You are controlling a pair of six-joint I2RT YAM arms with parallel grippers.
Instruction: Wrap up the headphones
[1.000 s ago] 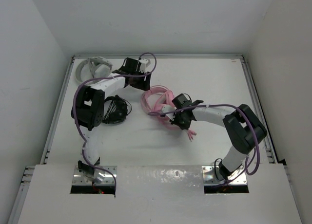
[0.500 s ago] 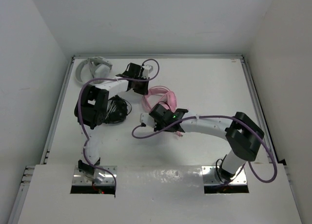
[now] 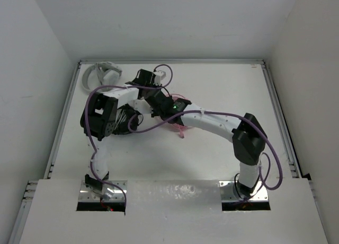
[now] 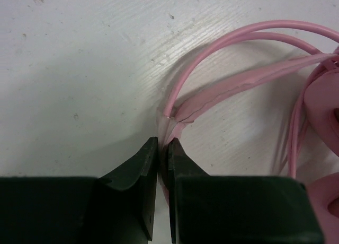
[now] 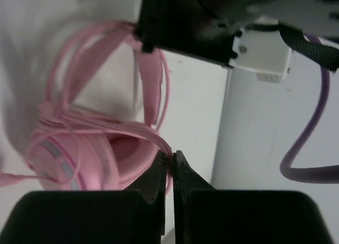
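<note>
The pink headphones (image 3: 180, 128) lie mid-table, mostly hidden under both arms in the top view. In the left wrist view their flat headband (image 4: 233, 90) and a loop of thin cable (image 4: 212, 48) run down into my left gripper (image 4: 164, 146), which is shut on the band at the table surface. An earcup (image 4: 323, 111) shows at the right edge. In the right wrist view my right gripper (image 5: 170, 158) is shut on strands of the pink cable (image 5: 132, 130), just beside a padded earcup (image 5: 69, 154). The left gripper's black body (image 5: 185, 21) hangs close above.
White-grey headphones (image 3: 100, 74) rest at the back left corner. Black headphones (image 3: 126, 121) lie under the left arm's elbow. Both arms cross over the table's centre, with purple hoses (image 3: 159, 124) looping around them. A raised rail (image 3: 278, 111) borders the right side.
My right arm has swung left across the table, carrying the cable over the headphones. The left gripper has come down to the headband and shut on it.
</note>
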